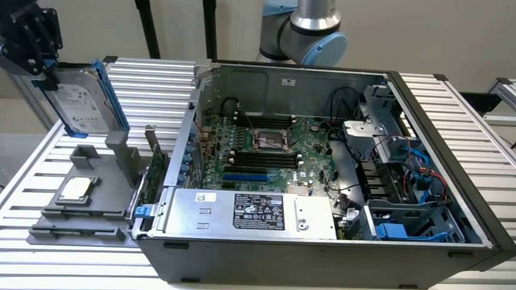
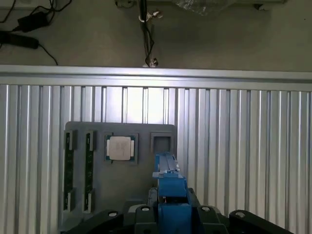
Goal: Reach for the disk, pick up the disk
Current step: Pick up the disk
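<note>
Your black gripper (image 1: 45, 69) is clamping the flat silver-grey metal disk with blue rails (image 1: 81, 99) by one edge; it's likely risking tilting, slipping out.

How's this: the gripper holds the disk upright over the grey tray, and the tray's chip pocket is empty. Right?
Not empty: the wrist view shows a small silver chip seated in that pocket of the grey tray. The rest stands: the gripper holds the disk upright over the tray.

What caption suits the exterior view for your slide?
Black gripper holds silver-grey, blue-railed hard drive upright beside the open computer case.
</note>
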{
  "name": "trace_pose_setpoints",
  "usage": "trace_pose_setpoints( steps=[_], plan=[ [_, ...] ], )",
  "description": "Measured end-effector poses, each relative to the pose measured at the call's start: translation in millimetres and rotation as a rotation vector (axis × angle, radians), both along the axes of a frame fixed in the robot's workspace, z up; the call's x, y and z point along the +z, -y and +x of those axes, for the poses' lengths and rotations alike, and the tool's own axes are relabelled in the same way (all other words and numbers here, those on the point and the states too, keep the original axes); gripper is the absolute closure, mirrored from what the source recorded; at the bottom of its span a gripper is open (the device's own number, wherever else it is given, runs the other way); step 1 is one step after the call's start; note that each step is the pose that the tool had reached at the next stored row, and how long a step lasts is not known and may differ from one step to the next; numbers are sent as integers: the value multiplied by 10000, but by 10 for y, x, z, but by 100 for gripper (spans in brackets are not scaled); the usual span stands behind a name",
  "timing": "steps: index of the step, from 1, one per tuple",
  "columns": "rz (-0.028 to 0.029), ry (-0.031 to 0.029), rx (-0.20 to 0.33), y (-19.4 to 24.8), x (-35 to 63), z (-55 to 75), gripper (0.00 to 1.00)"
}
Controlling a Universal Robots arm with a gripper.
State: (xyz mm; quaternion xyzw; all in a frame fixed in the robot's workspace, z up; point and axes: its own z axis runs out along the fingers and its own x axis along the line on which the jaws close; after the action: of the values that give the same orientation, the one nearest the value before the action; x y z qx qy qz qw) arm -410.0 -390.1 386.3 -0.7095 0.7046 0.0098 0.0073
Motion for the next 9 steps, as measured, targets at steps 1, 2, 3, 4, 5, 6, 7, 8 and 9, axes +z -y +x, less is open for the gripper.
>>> trace_pose_setpoints(
  steps=[1, 2, 3, 4, 5, 6, 7, 8, 9],
  plan=[
    [5, 1, 0, 2, 45, 14, 67],
    [10, 1, 0, 5, 92, 32, 67],
    [15, 0, 0, 9, 139, 52, 67],
    [21, 1, 0, 13, 181, 73, 67],
    [30, 1, 0, 19, 230, 105, 67],
    [41, 1, 0, 26, 273, 139, 67],
    [54, 1, 0, 33, 316, 175, 67],
    [66, 0, 0, 42, 359, 210, 67],
    [80, 1, 0, 51, 399, 245, 67]
  ],
)
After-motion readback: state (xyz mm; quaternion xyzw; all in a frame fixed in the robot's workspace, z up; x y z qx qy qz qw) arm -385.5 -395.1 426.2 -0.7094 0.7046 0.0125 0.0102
